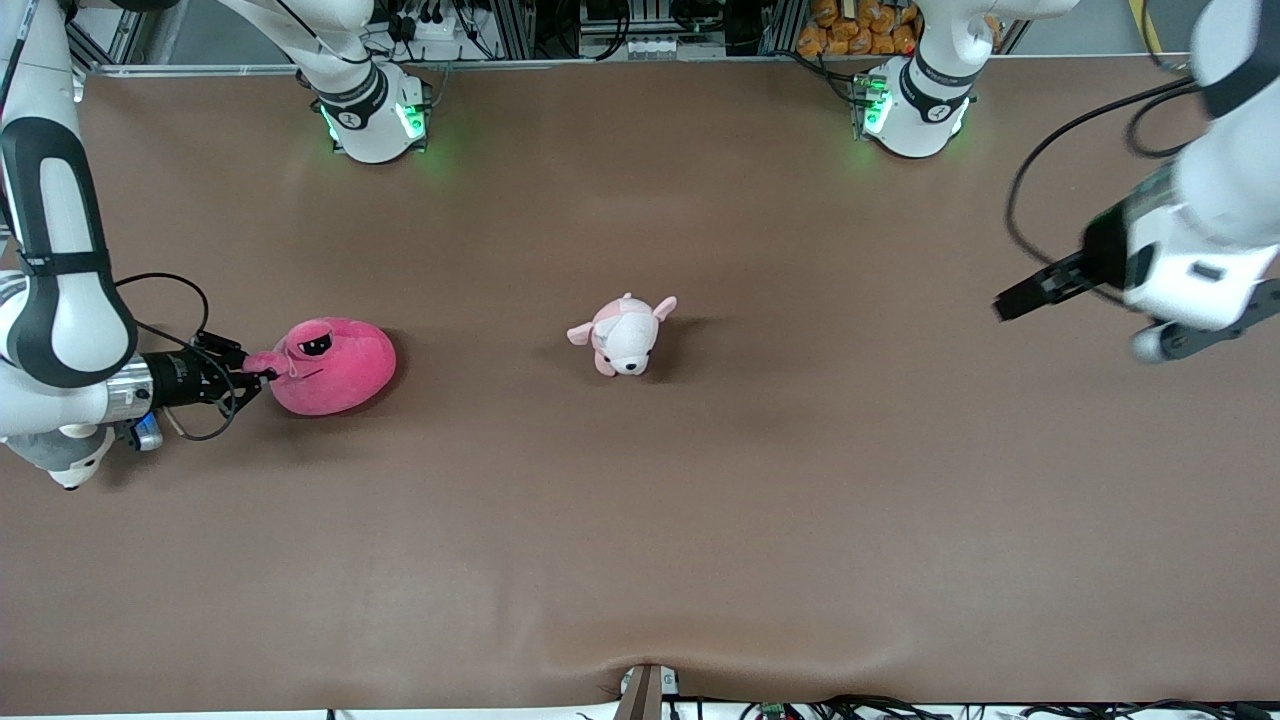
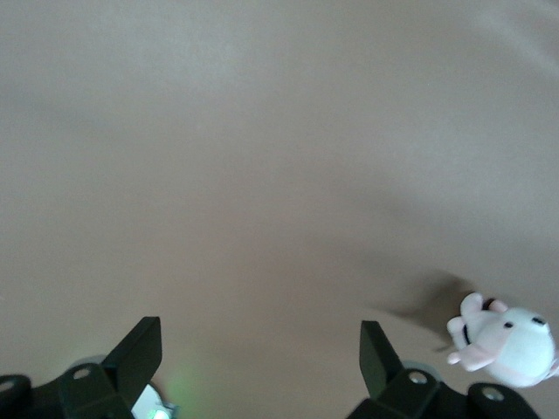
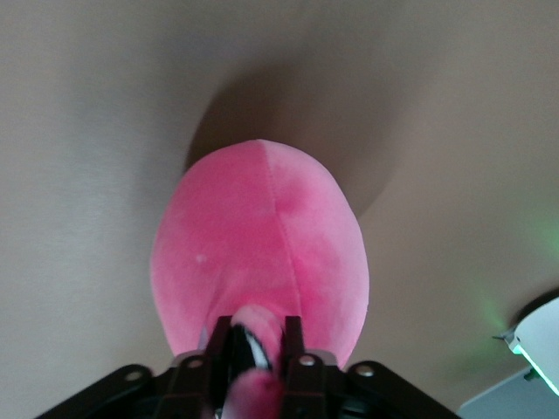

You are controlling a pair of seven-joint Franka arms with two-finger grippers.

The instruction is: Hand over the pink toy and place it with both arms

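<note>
Hot-pink plush fills the right wrist view as the pink toy lies on the brown tabletop toward the right arm's end, its dark half-lidded eyes turned upward. The right tool sits low at the toy's edge, its two fingers pinched around a small protruding nose while the round body rests on the cloth. Nothing here shows the toy lifted.

The left tool hangs in the air over the left arm's end of the tabletop, well apart from the toy, its fingers spread wide and holding nothing; that arm is moving. Near the middle of the tabletop lies a smaller pale pink-and-white puppy plush, well apart from the pink toy and touched by neither tool.

By its look, the toy should be light, soft and easily squashed, with a fuzzy surface unlikely to slip. The nose gives a narrow part that fits between the fingers, but the body would likely dangle and swing from it. For the exchange, the receiving tool would probably do best on a bunched fold of the body, since the full round bulk looks too broad to span.
</note>
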